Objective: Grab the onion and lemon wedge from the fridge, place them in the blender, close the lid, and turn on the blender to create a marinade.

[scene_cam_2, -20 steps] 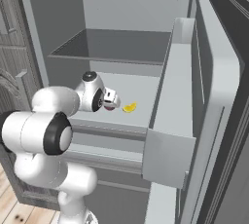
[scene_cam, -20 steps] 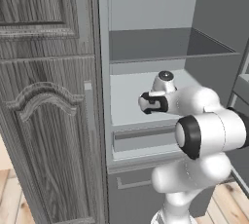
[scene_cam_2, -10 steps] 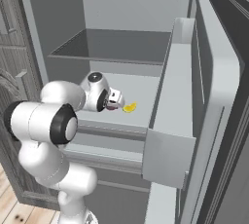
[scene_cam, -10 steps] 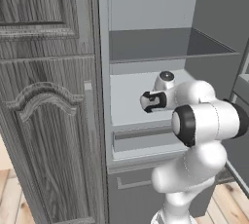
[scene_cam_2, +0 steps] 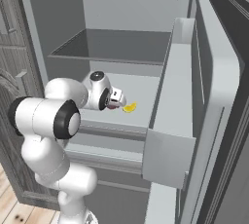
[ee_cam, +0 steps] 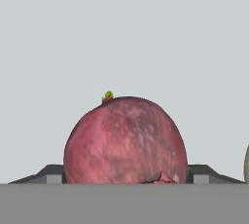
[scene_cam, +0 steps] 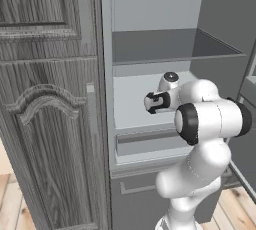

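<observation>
The fridge [scene_cam: 150,4] stands open, and my arm reaches onto its lower shelf [scene_cam_2: 143,84]. The onion [ee_cam: 125,140], reddish-maroon with a tiny green tip, sits on that shelf right in front of the hand camera. My gripper [ee_cam: 125,177] is open around it, with one dark fingertip [ee_cam: 53,173] close at each side. From the side the gripper [scene_cam_2: 116,102] hides most of the onion. The lemon wedge [scene_cam_2: 129,107], small and yellow, lies on the shelf just right of the gripper, and a sliver of it [ee_cam: 247,164] shows in the hand view. The gripper [scene_cam: 152,102] points toward the fridge's back wall.
A dark wood-grain cabinet [scene_cam: 45,99] stands immediately left of the fridge. The fridge door [scene_cam_2: 214,96] is swung open on the right, and its door bin [scene_cam_2: 168,121] lies close beside the shelf. A drawer [scene_cam: 150,141] sits under the shelf, and an upper shelf [scene_cam: 165,46] is above my hand.
The hand has edged slightly farther in toward the onion and the elbow has lifted a little. The onion and the lemon wedge lie where they were.
</observation>
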